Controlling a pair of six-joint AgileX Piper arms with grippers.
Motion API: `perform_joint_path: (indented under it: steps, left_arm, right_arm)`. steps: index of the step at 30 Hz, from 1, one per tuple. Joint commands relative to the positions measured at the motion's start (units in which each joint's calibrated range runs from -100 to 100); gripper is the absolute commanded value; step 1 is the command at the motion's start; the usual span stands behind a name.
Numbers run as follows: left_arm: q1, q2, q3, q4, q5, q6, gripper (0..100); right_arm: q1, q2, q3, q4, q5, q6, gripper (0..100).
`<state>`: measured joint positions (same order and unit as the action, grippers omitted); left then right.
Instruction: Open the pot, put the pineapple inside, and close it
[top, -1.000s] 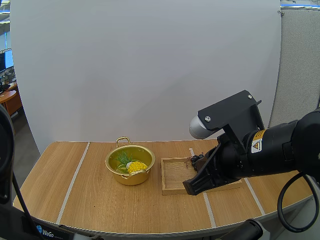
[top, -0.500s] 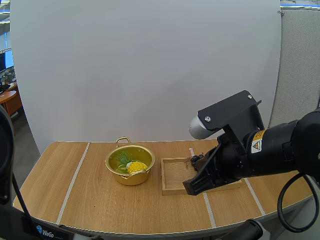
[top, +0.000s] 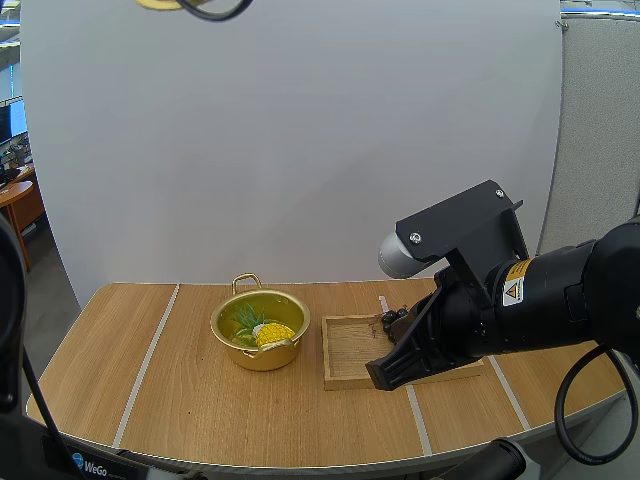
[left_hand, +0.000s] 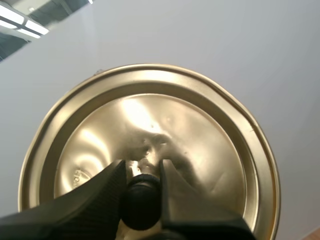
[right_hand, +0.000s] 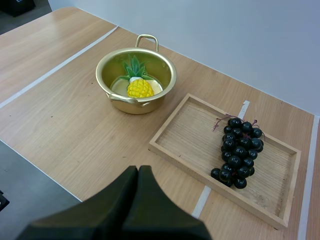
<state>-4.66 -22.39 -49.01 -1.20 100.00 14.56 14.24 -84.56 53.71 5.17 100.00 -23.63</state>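
left gripper (left_hand: 141, 170): fingers clenched on the black knob (left_hand: 141, 202) of the lid, one finger on each side of it.
lid (left_hand: 165, 125): gold and round, held in the air against the pale backdrop, knob side toward the wrist camera. the rim nearest the fingers is hidden behind them and one side is cut off.
high view, upper edge: a gold sliver and a dark loop, both cut off. too little shows to say what they are.
table (top: 150, 370): wooden with pale stripes. its near-right corner is hidden behind the right arm (top: 540, 300).
pot (top: 260, 328): open, upright, left of the table's middle and nearer its far edge. one handle points to the far edge and the other to the near edge.
pineapple (top: 270, 332): inside the pot, lying on its bottom, yellow body toward the near wall and green leaves toward the far wall.
tray (top: 350, 352): wooden, flat on the table just right of the pot and apart from it. in the high view its right half is covered by the right arm.
grapes (right_hand: 237, 150): dark bunch lying across the tray's middle. in the high view only a few berries peek out beside the arm.
right gripper (right_hand: 138, 169): fingers pressed together as one dark wedge, grasping nothing, above the table's near edge, short of the tray.
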Motion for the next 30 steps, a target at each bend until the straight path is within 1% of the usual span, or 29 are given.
perform_joint_path:
  steps: [1, 9, 16, 19, 30]
  left_arm:
    - [-0.08, 0.0, 8.7, 0.7, 0.0, 0.1, 0]
    - [-0.08, 0.0, 26.8, 0.2, 0.0, 3.2, 0]
    - [-0.08, 0.8, 41.4, -7.7, 0.0, 6.5, 0]
    - [-0.08, 2.2, 45.3, -9.0, 0.0, 7.5, 0]
    - [-0.08, 10.5, 56.1, -9.2, 0.0, 8.7, 0]
  right_arm:
    - [-0.2, -0.4, 0.2, 0.1, 0.0, -0.2, 0]
    - [-0.2, -0.4, 0.2, 0.1, 0.0, -0.2, 0]
    - [-0.2, -0.4, 0.2, -0.4, 0.0, -0.2, 0]
    - [-0.2, -0.4, 0.2, -0.4, 0.0, -0.2, 0]
    - [-0.2, -0.4, 0.2, -0.4, 0.0, -0.2, 0]
